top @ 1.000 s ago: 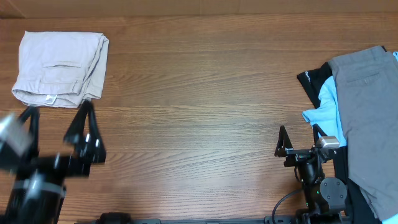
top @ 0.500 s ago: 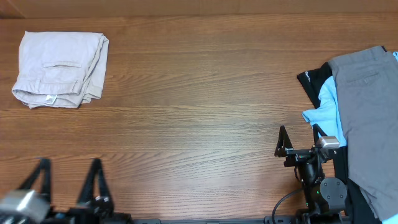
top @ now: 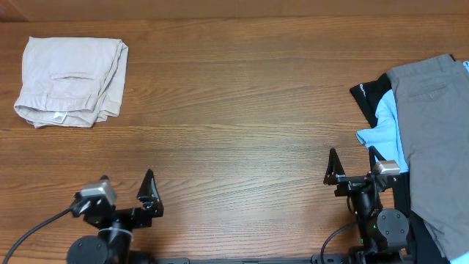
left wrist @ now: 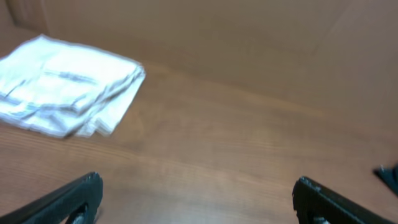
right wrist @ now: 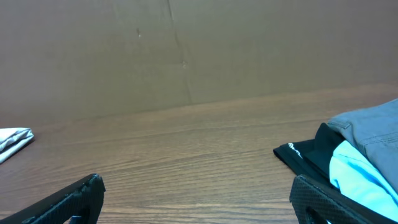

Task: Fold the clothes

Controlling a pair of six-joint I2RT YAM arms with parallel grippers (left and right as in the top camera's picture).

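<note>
The beige trousers (top: 71, 81) lie folded into a compact rectangle at the table's far left corner, pocket and small white label facing up. They also show in the left wrist view (left wrist: 65, 84), blurred, and as a sliver in the right wrist view (right wrist: 12, 142). My left gripper (top: 126, 186) is open and empty near the front edge, well in front of the trousers; in the left wrist view (left wrist: 196, 199) its jaws stand wide apart. My right gripper (top: 352, 158) is open and empty at the front right, also wide apart in the right wrist view (right wrist: 199, 202).
A pile of grey trousers (top: 432, 139), a light blue garment (top: 385, 125) and a black garment (top: 370, 92) lies at the right edge, beside my right gripper. It shows in the right wrist view (right wrist: 357, 155). A brown wall stands behind the table.
My left arm has drawn back from beside the folded trousers toward the front edge and to the right, gripper open. The trousers and the right arm have not moved.
</note>
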